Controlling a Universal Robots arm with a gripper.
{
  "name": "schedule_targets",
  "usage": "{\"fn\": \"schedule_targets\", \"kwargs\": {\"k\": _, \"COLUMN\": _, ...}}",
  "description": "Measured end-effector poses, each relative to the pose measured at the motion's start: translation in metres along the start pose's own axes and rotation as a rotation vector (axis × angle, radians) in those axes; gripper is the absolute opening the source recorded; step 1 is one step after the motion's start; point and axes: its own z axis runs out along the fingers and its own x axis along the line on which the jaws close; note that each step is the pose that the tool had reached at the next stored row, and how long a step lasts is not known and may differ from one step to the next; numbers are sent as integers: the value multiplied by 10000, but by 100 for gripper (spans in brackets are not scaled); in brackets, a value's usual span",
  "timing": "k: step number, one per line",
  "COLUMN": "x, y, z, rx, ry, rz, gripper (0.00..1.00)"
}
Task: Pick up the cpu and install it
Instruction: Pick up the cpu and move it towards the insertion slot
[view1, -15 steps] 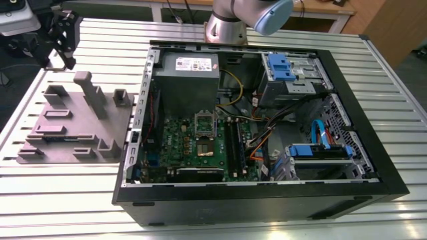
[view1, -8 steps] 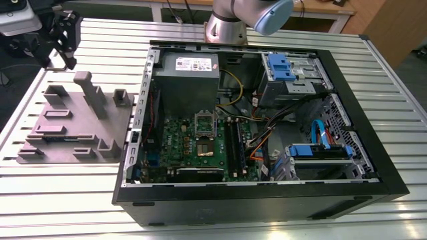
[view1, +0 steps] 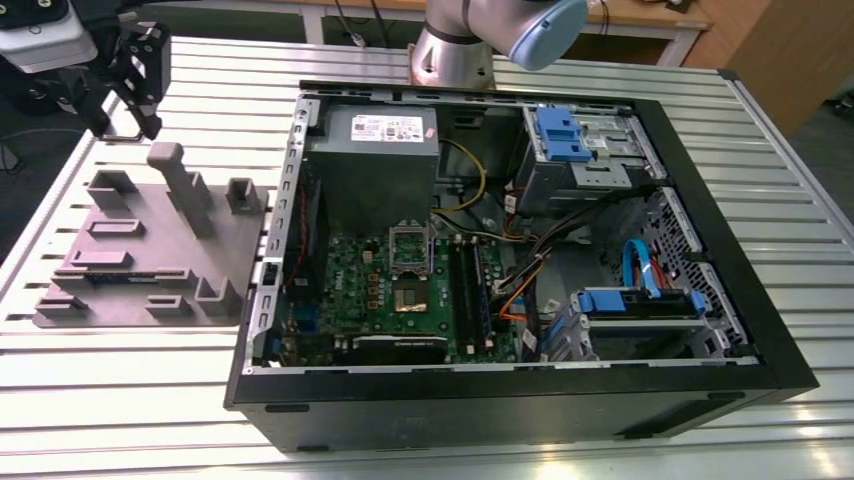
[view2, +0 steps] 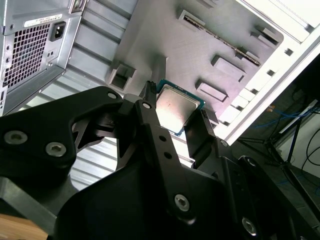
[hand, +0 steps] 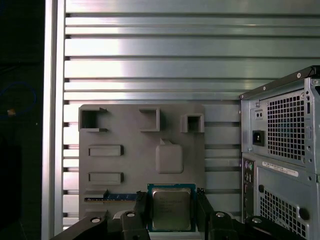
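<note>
The cpu (hand: 171, 209), a small square chip with a dull silver top and green edge, sits between the black fingers (hand: 141, 210) of my gripper (hand: 171, 195), which is shut on its two sides. In the second wrist view the cpu (view2: 177, 110) hangs in the gripper (view2: 176, 102) above the grey fixture plate (view2: 200, 55). In the exterior view the gripper (view1: 127, 128) is raised over the far end of that plate (view1: 147, 250), on the exterior view's left, apart from the open computer case (view1: 534, 400). The green motherboard (view1: 360, 285) lies inside the case, with a square metal-framed socket (view1: 408, 247) on it.
A long narrow memory stick (hand: 110, 198) lies in a slot of the grey plate. Upright posts (view1: 180, 185) rise from the plate. Inside the case are a grey power supply (view1: 374, 150), blue drive brackets (view1: 641, 300) and loose cables (view1: 534, 270). The ribbed metal table (view1: 134, 400) surrounds everything.
</note>
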Motion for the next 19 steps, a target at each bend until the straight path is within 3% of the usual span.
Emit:
{"fn": "schedule_targets", "kwargs": {"k": 5, "x": -1, "y": 0, "z": 0, "rx": 0, "ry": 0, "rz": 0, "gripper": 47}}
{"fn": "schedule_targets", "kwargs": {"k": 9, "x": -1, "y": 2, "z": -40, "rx": 0, "ry": 0, "rz": 0, "gripper": 47}}
{"fn": "schedule_targets", "kwargs": {"k": 19, "x": -29, "y": 2, "z": -41, "rx": 0, "ry": 0, "rz": 0, "gripper": 47}}
